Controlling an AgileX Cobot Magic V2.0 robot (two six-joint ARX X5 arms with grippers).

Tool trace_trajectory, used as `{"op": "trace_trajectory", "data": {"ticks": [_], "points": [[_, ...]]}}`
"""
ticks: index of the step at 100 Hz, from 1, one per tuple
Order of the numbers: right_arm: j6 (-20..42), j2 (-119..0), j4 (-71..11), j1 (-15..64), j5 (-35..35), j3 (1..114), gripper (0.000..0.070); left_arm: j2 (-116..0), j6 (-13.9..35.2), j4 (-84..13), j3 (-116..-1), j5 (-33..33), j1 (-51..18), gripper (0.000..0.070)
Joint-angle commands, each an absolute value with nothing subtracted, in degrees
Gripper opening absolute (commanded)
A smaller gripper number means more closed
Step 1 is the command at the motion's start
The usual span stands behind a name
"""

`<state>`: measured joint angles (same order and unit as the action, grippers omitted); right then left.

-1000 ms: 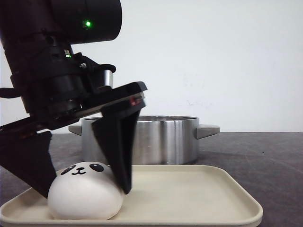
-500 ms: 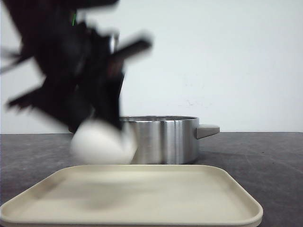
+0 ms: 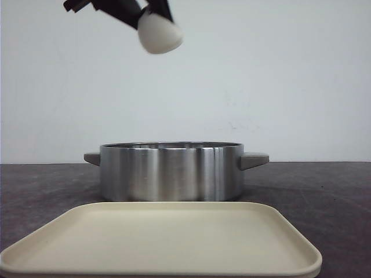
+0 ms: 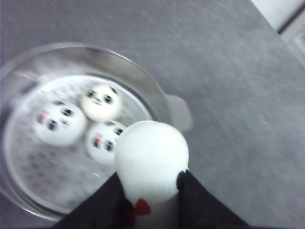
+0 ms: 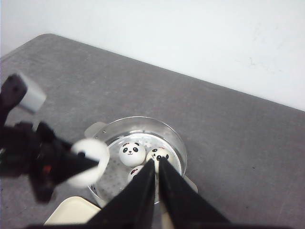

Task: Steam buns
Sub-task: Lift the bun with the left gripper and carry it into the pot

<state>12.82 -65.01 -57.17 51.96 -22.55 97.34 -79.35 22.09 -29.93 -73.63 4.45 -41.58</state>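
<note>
My left gripper (image 3: 152, 16) is shut on a white bun (image 3: 159, 32), held high above the steel pot (image 3: 171, 171). In the left wrist view the held bun (image 4: 151, 160) sits between my black fingers (image 4: 190, 191), plain side up, above the pot's rim (image 4: 138, 71). Three panda-faced buns (image 4: 101, 101) (image 4: 60, 124) (image 4: 104, 140) lie inside the pot. My right gripper (image 5: 157, 162) hangs shut and empty high over the pot (image 5: 162, 126), where the buns (image 5: 132, 153) (image 5: 159, 155) and the held bun (image 5: 88, 162) also show.
A cream tray (image 3: 174, 243) lies in front of the pot, nothing on it. The pot has a handle on each side (image 3: 255, 159). The dark grey table (image 3: 324, 191) ends at a white wall behind.
My left gripper closed on the bun on the tray, lifted it off and carried it up and back to high above the pot. The tray now holds nothing.
</note>
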Motion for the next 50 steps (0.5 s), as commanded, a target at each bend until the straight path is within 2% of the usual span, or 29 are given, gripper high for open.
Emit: {"op": "trace_trajectory", "data": {"ticks": [1,16,38,45,50], "points": [[12.4,-65.5,-56.7,52.5,-22.6,98.1,0.0004,-82.3,20.1,-29.5,-74.5,4.7,-40.2,0.001],[12.4,-65.5,-56.8,52.5,-22.6,98.1,0.0004,-87.9,19.4,-27.3,-74.5,4.6,-36.9,0.001],[12.4,-65.5,-57.6,52.5,-22.6,97.8,0.0004,-96.1,18.6,-26.3,-74.5,4.4,-35.6,0.0013],[12.4,-65.5,-58.2,52.5,-22.6,97.8,0.0004,-98.0,18.4,-26.8,-74.5,4.5,-35.6,0.0052],[12.4,-65.5,-58.6,52.5,-22.6,97.8,0.0004,-99.0,18.4,-27.4,-74.5,4.5,-35.6,0.0149]]}}
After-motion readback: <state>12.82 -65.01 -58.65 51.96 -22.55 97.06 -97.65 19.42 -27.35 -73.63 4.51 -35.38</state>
